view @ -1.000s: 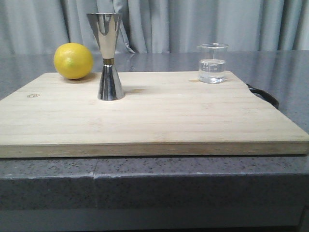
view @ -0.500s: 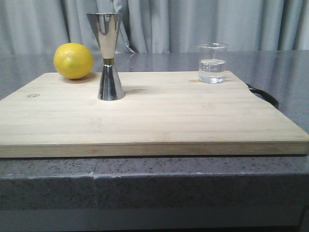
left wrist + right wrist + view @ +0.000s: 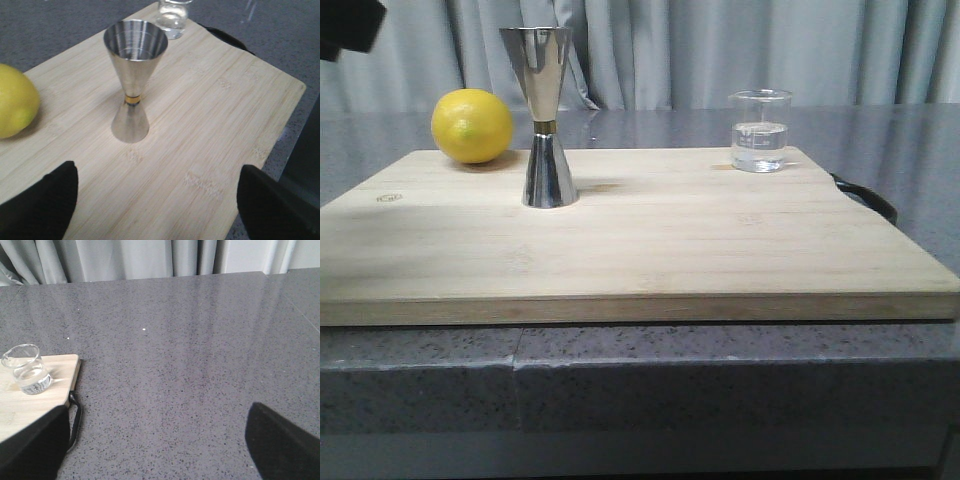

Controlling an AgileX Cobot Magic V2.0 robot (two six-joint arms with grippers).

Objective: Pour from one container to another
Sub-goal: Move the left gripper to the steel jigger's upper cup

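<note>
A wooden cutting board (image 3: 650, 240) lies on a grey speckled countertop (image 3: 920, 140), with grey curtains (image 3: 720, 50) behind.

At the board's far left corner rests a yellow lemon (image 3: 472, 126), partly overhanging the far edge.

Just right of the lemon, near the far edge, the steel jigger (image 3: 544, 117) stands upright on its smaller cone, a gold band at its waist. In the left wrist view its upper cup shows no visible liquid.

At the far right corner the glass beaker (image 3: 759, 131) stands upright, partly filled with clear liquid and well apart from the jigger. A black handle (image 3: 868, 196) projects from the board's right edge.

The left gripper (image 3: 157, 200) hovers above the board's near side, fingers spread wide, holding nothing.

The right gripper (image 3: 160, 445) hovers over bare countertop beyond the board's right edge, fingers spread wide, holding nothing.
</note>
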